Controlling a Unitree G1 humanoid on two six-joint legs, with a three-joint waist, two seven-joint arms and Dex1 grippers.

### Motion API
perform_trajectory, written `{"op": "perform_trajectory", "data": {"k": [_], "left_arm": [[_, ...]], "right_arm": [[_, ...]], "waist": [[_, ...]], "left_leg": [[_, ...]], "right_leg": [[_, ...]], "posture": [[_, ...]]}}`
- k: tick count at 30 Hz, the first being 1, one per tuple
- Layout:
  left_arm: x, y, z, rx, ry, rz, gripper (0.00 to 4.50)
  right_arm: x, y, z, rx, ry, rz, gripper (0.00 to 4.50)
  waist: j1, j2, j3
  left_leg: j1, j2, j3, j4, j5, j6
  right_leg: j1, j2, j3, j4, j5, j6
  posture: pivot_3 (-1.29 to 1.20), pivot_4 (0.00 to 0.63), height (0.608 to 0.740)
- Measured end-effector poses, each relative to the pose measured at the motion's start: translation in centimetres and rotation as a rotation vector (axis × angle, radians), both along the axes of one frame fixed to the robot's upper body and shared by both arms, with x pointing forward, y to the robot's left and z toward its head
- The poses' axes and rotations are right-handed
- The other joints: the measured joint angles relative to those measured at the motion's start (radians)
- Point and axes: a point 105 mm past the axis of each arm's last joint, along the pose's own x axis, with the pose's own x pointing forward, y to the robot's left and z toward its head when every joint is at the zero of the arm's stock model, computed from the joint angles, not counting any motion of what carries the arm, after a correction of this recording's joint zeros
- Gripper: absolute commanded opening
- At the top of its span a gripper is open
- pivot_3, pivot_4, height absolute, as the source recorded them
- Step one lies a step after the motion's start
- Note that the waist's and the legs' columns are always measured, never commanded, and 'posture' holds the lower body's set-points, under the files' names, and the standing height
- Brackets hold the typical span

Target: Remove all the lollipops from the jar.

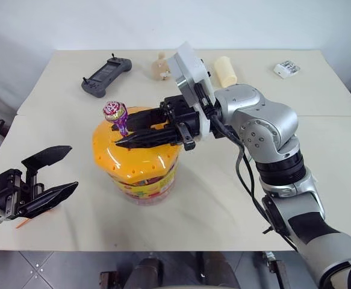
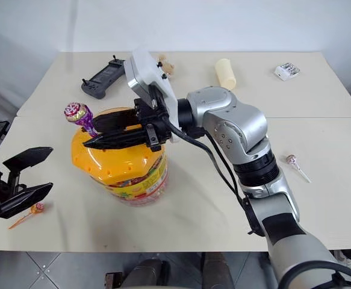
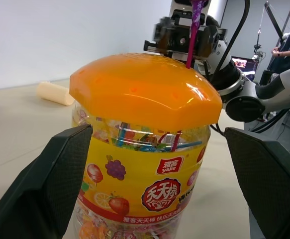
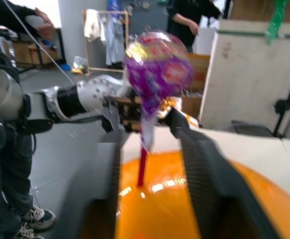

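Nearest you, your left gripper (image 2: pixel 21 180) hangs at the front left edge of the table (image 1: pixel 223 205), its two black fingers spread wide and holding nothing; just beside it an orange lollipop (image 2: pixel 35 209) lies flat on the tabletop. A little farther in stands the jar (image 1: pixel 140 158), upright near the table's middle, orange domed lid on. Your right gripper (image 1: pixel 122 133) reaches level across the top of that lid, fingers drawn in around the stick of the purple lollipop (image 1: pixel 115 113); whether they actually pinch it you cannot tell. That lollipop stands upright, stick planted in the lid, head at the top. Off to the right, a pinkish-white lollipop (image 2: pixel 297 166) lies on the table, well apart from the jar.
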Motion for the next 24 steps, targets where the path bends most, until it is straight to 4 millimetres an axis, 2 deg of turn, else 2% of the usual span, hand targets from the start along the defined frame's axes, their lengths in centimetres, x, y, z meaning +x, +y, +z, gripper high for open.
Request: {"op": "perform_trajectory", "data": {"k": [2, 4, 8, 10, 13, 16, 17, 20, 24], "left_arm": [[0.0, 0.0, 0.0, 0.0, -0.002, -0.001, 4.5], [0.1, -0.2, 0.3, 0.0, -0.017, -0.009, 4.5], [0.3, -1.3, 1.1, 0.011, -0.057, -0.052, 4.5], [0.3, -2.2, 1.5, 0.026, -0.082, -0.094, 4.5], [0.3, -3.1, 1.8, 0.046, -0.102, -0.135, 4.5], [0.2, -3.4, 2.1, 0.068, -0.112, -0.161, 4.5], [0.3, -3.7, 2.2, 0.075, -0.119, -0.182, 4.5], [0.3, -3.7, 2.2, 0.09, -0.115, -0.198, 4.5], [0.5, -3.5, 2.0, 0.09, -0.097, -0.204, 4.5]], "right_arm": [[-0.2, -0.2, 0.7, 0.048, 0.017, 0.024, 0.05], [-0.4, -1.0, 2.3, 0.147, 0.053, 0.062, 0.05], [0.8, -4.4, 5.9, 0.324, 0.12, 0.036, 0.05], [2.4, -6.7, 7.2, 0.338, 0.109, -0.096, 0.05], [6.5, -13.2, 7.3, 0.243, 0.024, -0.499, 0.05], [9.6, -20.3, 4.5, 0.063, -0.011, -0.874, 0.05], [10.2, -23.5, 2.7, -0.037, -0.032, -1.021, 0.05], [10.2, -31.3, -2.5, -0.306, -0.029, -1.32, 0.05], [8.2, -36.5, -8.9, -0.556, 0.108, -1.485, 0.05]], "waist": [[0.0, 0.0, 0.0], [0.0, 0.0, 0.0], [0.006, 0.0, 0.0], [0.008, -0.001, 0.0], [0.013, -0.001, -0.001], [0.01, -0.001, -0.001], [0.01, -0.001, 0.0], [0.01, 0.0, 0.0], [0.0, 0.001, 0.001]], "left_leg": [[0.0, 0.0, 0.0, 0.0, 0.0, 0.0], [0.0, 0.0, 0.0, 0.0, 0.0, 0.0], [0.0, -0.001, -0.001, 0.001, 0.0, 0.0], [0.0, -0.002, -0.002, 0.001, 0.0, 0.0], [-0.001, -0.003, -0.002, 0.0, 0.0, 0.002], [-0.001, -0.003, 0.001, -0.002, -0.001, 0.002], [-0.001, -0.002, 0.001, -0.002, -0.001, 0.002], [-0.001, -0.001, 0.004, -0.003, -0.001, 0.002], [0.004, 0.002, 0.014, -0.002, -0.001, 0.002]], "right_leg": [[0.0, 0.0, 0.0, 0.0, 0.0, 0.0], [0.0, 0.0, 0.0, 0.0, 0.0, 0.0], [0.001, 0.0, -0.001, 0.0, 0.001, -0.001], [0.001, -0.001, -0.002, 0.0, 0.001, -0.001], [0.001, -0.001, -0.002, -0.001, 0.001, -0.001], [0.0, -0.001, -0.001, -0.003, 0.001, -0.001], [0.0, -0.001, -0.001, -0.003, 0.001, -0.001], [0.0, -0.001, 0.0, -0.003, 0.001, -0.001], [-0.001, 0.0, 0.007, 0.0, 0.001, 0.0]], "posture": [[0.0, 0.15, 0.74], [0.0, 0.15, 0.74], [0.0, 0.15, 0.74], [0.0, 0.15, 0.74], [0.0, 0.15, 0.74], [0.0, 0.15, 0.74], [0.0, 0.15, 0.74], [0.0, 0.15, 0.74], [0.0, 0.15, 0.74]]}}
